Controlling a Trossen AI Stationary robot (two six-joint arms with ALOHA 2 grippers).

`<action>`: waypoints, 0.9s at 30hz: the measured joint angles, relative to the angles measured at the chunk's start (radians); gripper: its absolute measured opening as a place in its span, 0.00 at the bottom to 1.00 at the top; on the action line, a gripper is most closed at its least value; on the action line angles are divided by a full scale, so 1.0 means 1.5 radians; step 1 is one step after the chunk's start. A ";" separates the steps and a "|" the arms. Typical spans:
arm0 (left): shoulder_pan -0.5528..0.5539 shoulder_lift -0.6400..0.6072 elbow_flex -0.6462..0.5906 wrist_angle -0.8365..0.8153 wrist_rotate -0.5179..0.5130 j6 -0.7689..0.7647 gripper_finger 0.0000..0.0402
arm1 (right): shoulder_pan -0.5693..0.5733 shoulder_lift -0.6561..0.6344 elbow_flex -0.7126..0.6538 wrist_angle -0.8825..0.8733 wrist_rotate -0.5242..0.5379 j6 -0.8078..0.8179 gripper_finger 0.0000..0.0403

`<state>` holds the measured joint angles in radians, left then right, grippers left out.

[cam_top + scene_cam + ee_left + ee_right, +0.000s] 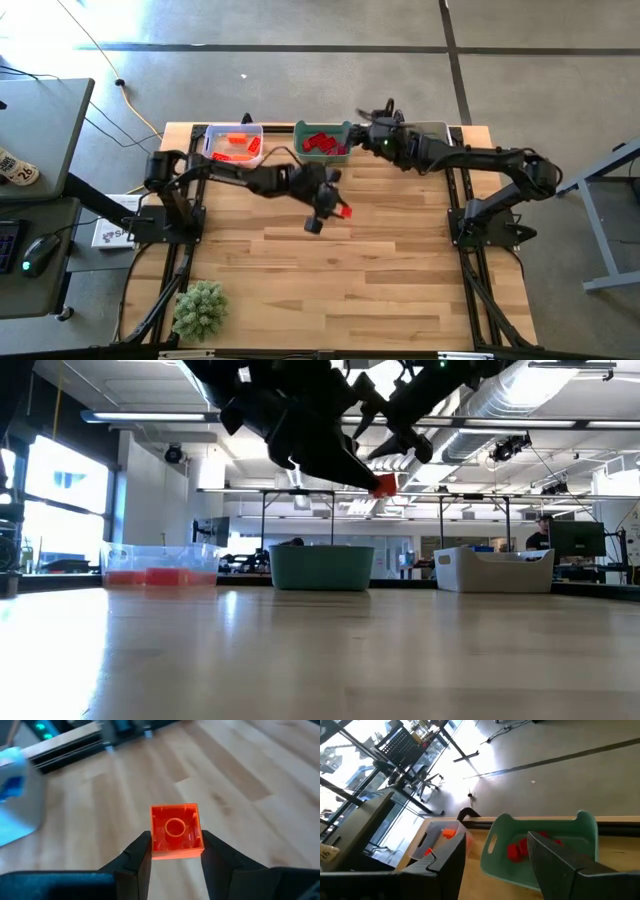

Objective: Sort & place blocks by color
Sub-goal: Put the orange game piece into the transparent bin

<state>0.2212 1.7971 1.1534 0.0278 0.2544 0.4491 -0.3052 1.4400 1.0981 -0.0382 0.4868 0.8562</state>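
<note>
My left gripper [338, 208] is over the table's middle, shut on one small orange-red block [175, 832], which also shows high above the table in the low view [385, 485]. My right gripper [495, 855] is open and empty, above the far edge by the green bin [322, 142], which holds red blocks [520, 850]. A clear bin [235, 145] to its left holds orange blocks [238, 152]. A white bin [495, 570] stands to the right of the green one, partly under my right arm. My left gripper pinches the block's two opposite sides [155, 842] between its two fingers. The fingers slant down toward the table's right side. The block is lifted clear of the table, and its hollow underside [175, 827] faces the wrist camera.
A fuzzy green plant [200, 308] sits at the table's near left corner. The three bins stand in a row along the far edge. Something blue [11, 787] shows in the white bin in the left wrist view.
</note>
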 joint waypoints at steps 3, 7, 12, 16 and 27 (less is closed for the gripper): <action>0.036 -0.015 0.000 -0.001 0.000 0.000 0.27 | -0.045 -0.004 0.000 0.002 -0.073 0.002 0.49; 0.085 -0.032 0.000 -0.002 -0.001 0.007 0.27 | -0.110 -0.006 0.000 0.004 -0.192 0.008 0.49; 0.139 -0.035 0.000 0.003 -0.017 0.016 0.27 | -0.179 -0.006 0.000 0.003 -0.360 0.004 0.49; 0.176 -0.035 0.000 0.018 -0.052 0.015 0.27 | -0.218 -0.006 0.000 0.003 -0.480 -0.004 0.49; 0.225 -0.035 0.000 0.123 -0.078 -0.035 0.27 | -0.259 -0.005 0.000 -0.047 -0.631 -0.015 0.49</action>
<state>0.5591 1.7443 1.1538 0.2127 0.1373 0.3972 -0.6945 1.4319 1.0981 -0.1092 -0.4593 0.8336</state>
